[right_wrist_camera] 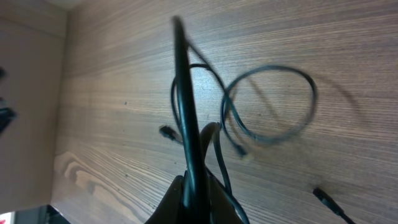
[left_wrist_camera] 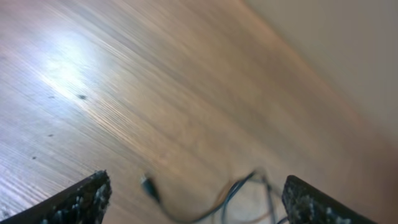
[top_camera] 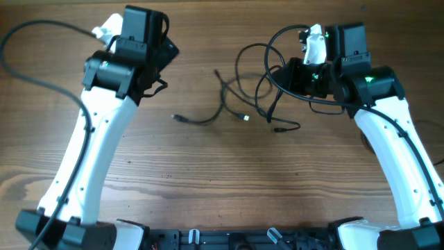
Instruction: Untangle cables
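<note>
Thin black cables lie at the table's middle and right. One loose cable (top_camera: 220, 104) runs from a plug at the left to a silver-tipped end near the centre. A looped bundle of cables (top_camera: 260, 76) hangs from my right gripper (top_camera: 295, 73), which is shut on a cable (right_wrist_camera: 186, 124); loops and plug ends lie on the wood below it (right_wrist_camera: 273, 106). My left gripper (top_camera: 161, 59) is open and empty above the table at the back left. In its wrist view a plug (left_wrist_camera: 149, 186) and cable strands (left_wrist_camera: 239, 190) lie between its fingers, below them.
The wooden table (top_camera: 222, 180) extends forward of the cables. A thick black arm wire (top_camera: 41, 31) loops at the far left. The table's back edge and a beige wall (left_wrist_camera: 336, 43) show in the left wrist view.
</note>
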You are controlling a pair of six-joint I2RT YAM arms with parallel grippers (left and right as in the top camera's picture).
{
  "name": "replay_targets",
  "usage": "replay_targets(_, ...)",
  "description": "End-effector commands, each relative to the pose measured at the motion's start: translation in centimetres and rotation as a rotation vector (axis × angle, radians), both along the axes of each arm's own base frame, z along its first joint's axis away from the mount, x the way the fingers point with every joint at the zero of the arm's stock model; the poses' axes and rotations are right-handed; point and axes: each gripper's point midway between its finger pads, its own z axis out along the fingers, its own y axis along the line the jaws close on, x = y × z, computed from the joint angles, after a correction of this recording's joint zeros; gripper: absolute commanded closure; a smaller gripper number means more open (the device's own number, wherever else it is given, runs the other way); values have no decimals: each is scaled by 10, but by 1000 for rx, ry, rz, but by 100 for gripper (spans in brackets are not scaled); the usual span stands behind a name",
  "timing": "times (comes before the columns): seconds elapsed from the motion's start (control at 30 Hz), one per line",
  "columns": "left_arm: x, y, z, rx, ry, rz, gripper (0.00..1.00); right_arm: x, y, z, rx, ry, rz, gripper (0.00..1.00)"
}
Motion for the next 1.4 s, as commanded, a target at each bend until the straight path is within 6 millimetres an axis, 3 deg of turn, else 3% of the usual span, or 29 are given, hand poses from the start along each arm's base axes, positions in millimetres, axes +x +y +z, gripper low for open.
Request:
replay_targets(0.0, -7, -72, -15, -115, 77, -527, 16, 3, -3, 9, 72, 15, -9, 96)
replay_targets(0.1, -28, -126, -21, -316, 122, -774, 23, 3, -10, 17, 155, 25, 6, 96)
replay_targets(0.33, -51, -193, -45, -352, 192, -940, 25, 2, -12, 20, 176, 17, 27, 96)
replay_targets(0.5, -59, -228, -58, -336, 194, -1015, 30, 2, -12, 21, 180, 14, 31, 96)
replay_targets(0.8, -43, -245, -112, -376, 306, -893, 41, -2, -6, 26, 207, -1, 80, 96)
replay_targets(1.0, -46, -244, -117, -371, 326, -889, 56, -1, -8, 26, 199, -15, 89, 96)
replay_targets(1.17, -42, -221, -130, -241, 355, -812, 94, -1, -8, 25, 195, -16, 89, 96)
replay_targets(1.27, -31, -201, -136, -135, 343, -747, 96, 2, -13, 21, 163, -15, 64, 96)
replay_targets(1.37, -23, -194, -128, -139, 315, -729, 96, 6, -28, 8, 71, 1, -6, 96)
